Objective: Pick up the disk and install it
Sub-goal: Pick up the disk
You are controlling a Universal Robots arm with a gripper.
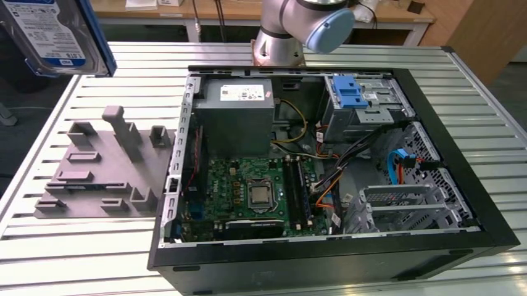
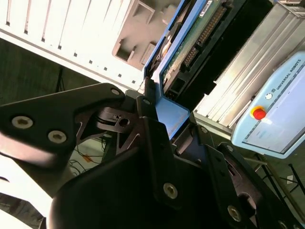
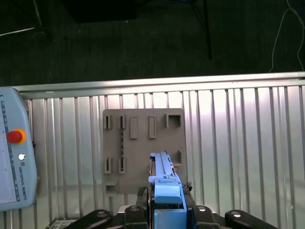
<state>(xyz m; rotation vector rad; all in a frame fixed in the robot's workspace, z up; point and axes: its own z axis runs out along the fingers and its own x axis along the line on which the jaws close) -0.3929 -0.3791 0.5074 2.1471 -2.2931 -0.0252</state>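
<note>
Plenty of open air around the disk (image 1: 53,34): hangs high at the exterior view's upper left, clear of the slatted table (image 1: 82,259) and above the grey holder plate (image 1: 99,166) near that table's edge. Well apart from the computer case (image 1: 461,185), lying on its side and open upward. Inside the case: green circuit board (image 1: 247,185), grey power box (image 1: 234,117), drive cage (image 1: 362,105) with a blue latch, loose cables. In both wrist views, clamped in the gripper (image 3: 167,213), fingers (image 2: 143,102) closed on the end of its blue frame. Long axis running straight out from the gripper, over the holder plate; label side turned toward the exterior camera, slightly tilted.
</note>
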